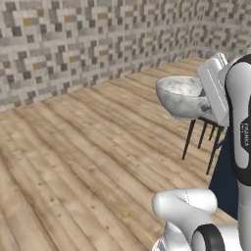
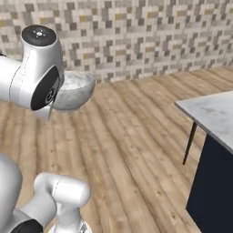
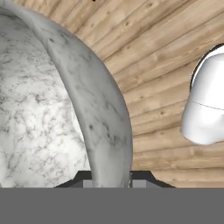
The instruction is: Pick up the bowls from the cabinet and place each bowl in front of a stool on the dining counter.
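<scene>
- In the hand view, the gripper [image 3: 109, 177] pinches the rim of the grey-white marbled bowl [image 3: 48, 113], one dark finger [image 3: 83, 178] inside the wall and the other outside it at the 6 o'clock edge of the frame; the bowl's hollow spreads from 9 to 12 o'clock.
- Beyond the rim in that view, only wooden floor [image 3: 162, 48] runs toward 1 o'clock, so the bowl is judged to be carried in the air, not resting on anything.
- From the left base camera, the marbled bowl [image 1: 182, 97] hangs at about 2 o'clock, held up beside the white hand, with slim dark stool legs [image 1: 188, 139] just below it.
- From the right base camera, the bowl [image 2: 73, 91] sits at 10 o'clock, partly behind the arm's big joint, well apart from the dining counter [image 2: 214, 113], whose marble corner enters at 3 o'clock over its navy base.
- Farthest back, a mosaic tiled wall [image 2: 136, 36] closes the room across 12 o'clock.
- Progress, as a judgement: this bowl is out of the cabinet and in transit; it has not reached the counter. Setting it down in front of a stool remains, and where the cream and green bowl stands cannot be told from here.
</scene>
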### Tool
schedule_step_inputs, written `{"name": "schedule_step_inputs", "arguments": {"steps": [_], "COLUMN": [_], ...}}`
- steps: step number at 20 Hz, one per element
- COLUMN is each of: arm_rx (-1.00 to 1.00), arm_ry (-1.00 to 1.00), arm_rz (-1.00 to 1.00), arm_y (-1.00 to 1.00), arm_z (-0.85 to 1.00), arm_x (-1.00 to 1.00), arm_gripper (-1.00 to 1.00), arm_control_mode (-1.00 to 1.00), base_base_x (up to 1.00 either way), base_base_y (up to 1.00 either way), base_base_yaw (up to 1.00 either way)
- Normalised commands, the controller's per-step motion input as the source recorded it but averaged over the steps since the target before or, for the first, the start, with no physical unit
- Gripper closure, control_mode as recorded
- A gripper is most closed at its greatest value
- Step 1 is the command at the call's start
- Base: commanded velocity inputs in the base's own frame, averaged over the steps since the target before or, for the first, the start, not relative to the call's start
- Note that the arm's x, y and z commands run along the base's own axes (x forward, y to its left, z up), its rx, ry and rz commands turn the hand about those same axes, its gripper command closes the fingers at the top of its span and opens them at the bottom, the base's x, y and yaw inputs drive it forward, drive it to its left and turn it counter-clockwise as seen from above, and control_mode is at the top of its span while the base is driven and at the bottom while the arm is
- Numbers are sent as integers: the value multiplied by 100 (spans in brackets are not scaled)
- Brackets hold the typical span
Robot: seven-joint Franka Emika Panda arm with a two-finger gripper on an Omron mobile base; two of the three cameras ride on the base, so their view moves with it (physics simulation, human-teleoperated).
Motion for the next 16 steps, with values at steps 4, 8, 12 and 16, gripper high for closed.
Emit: {"name": "schedule_step_inputs", "arguments": {"steps": [4,8,12,16], "arm_rx": [0,0,0,0], "arm_ry": [0,0,0,0], "arm_rz": [0,0,0,0], "arm_y": [0,0,0,0], "arm_z": [0,0,0,0], "arm_x": [0,0,0,0], "arm_gripper": [100,100,100,100], "arm_control_mode": [100,100,100,100], "base_base_x": [81,81,84,83], "base_base_y": [100,100,100,100], "base_base_yaw": [-58,-58,-55,-52]}}
